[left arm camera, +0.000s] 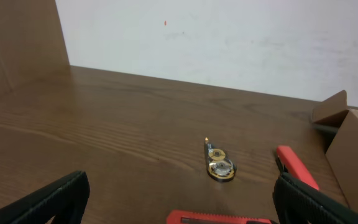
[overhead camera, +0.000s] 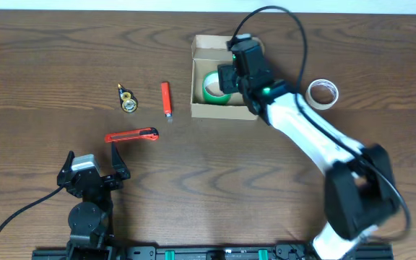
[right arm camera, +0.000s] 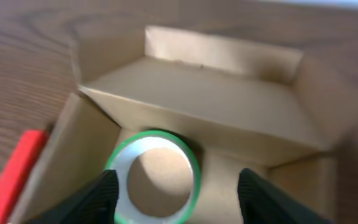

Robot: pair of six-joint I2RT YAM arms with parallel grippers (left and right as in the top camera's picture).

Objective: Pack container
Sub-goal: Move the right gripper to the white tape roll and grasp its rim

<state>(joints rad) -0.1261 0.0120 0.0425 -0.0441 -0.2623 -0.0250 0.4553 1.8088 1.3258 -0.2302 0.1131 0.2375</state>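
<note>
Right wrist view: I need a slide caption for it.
Open right gripper above a green tape roll lying inside the open cardboard box.

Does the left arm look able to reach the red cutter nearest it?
Probably yes: the cutter lies flat just ahead of the open left tool, with nothing between them.

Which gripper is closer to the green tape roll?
Right. The right gripper hovers over the green tape roll inside the cardboard box; the left gripper is far across the table.
</note>
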